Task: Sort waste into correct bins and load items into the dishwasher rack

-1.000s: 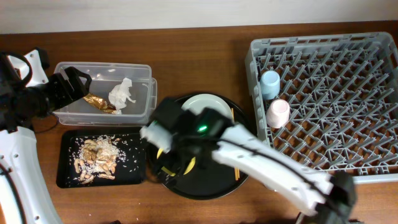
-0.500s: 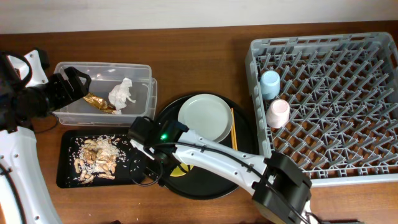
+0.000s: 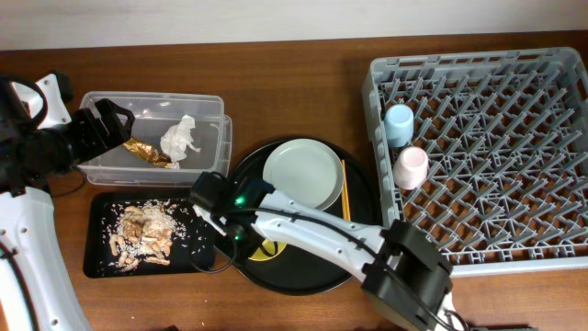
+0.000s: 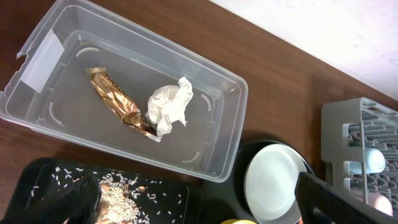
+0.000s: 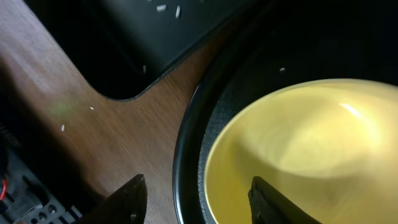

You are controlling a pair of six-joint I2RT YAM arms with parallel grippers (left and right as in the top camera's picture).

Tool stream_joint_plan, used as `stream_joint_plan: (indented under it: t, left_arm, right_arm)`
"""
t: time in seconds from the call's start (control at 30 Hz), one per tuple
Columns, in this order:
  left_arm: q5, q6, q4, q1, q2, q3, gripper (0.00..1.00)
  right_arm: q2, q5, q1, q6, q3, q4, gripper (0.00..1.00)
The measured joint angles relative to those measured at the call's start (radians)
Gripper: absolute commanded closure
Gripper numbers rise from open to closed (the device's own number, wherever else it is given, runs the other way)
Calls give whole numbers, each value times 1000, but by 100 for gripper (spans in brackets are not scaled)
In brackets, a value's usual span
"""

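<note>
My right gripper (image 5: 200, 202) is open. It straddles the near-left rim of the yellow bowl (image 5: 298, 155), one finger inside the bowl and the other outside the round black tray (image 5: 186, 149); neither visibly touches. In the overhead view the right arm (image 3: 225, 204) covers most of the bowl (image 3: 267, 246). The pale plate (image 3: 303, 173) and brown chopsticks (image 3: 345, 188) lie on the same tray. A blue cup (image 3: 399, 122) and a pink cup (image 3: 411, 167) sit in the grey rack (image 3: 478, 57). My left gripper (image 3: 118, 124) hangs open and empty over the clear tub (image 3: 110, 167).
The tub holds a white tissue (image 4: 169, 107) and a gold wrapper (image 4: 115, 96). Food scraps with rice (image 3: 145, 232) lie on the flat black tray (image 3: 99, 262), close to the round tray's (image 3: 360, 213) left edge. Stray rice grains (image 5: 62, 127) dot the wood between them.
My right arm came down over the round tray's left edge, and its jaws narrowed around the bowl's rim. The left arm has not moved.
</note>
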Motion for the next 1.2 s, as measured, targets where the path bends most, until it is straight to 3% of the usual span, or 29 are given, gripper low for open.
stream_joint_plan:
  t: [0.1, 0.3, 0.37, 0.4, 0.47, 0.6, 0.77, 0.9, 1.03, 1.2]
  left_arm:
    - [0, 0, 0, 0, 0, 0, 1]
    - [0, 0, 0, 0, 0, 0, 1]
    - [0, 0, 0, 0, 0, 0, 1]
    - [0, 0, 0, 0, 0, 0, 1]
    - [0, 0, 0, 0, 0, 0, 1]
    - [0, 0, 0, 0, 0, 0, 1]
    - [0, 0, 0, 0, 0, 0, 1]
    - [0, 0, 0, 0, 0, 0, 1]
    - [0, 0, 0, 0, 0, 0, 1]
    - [-1, 0, -2, 0, 0, 0, 1]
  right_arm:
    - [40, 38, 2, 28, 0, 5, 81]
    - [46, 45, 4, 50, -1, 15, 82]
    - [46, 45, 5, 65, -30, 46, 87]
    - [47, 45, 5, 71, -41, 45, 95]
    - [48, 51, 5, 79, -47, 43, 96]
    - [39, 83, 2, 74, 7, -40, 96]
    - [-142, 12, -73, 49, 24, -182, 96]
    - [-412, -161, -280, -24, 48, -261, 96]
    - [-591, -411, -593, -150, 49, -393, 96]
    - [-597, -529, -1032, -299, 49, -411, 96]
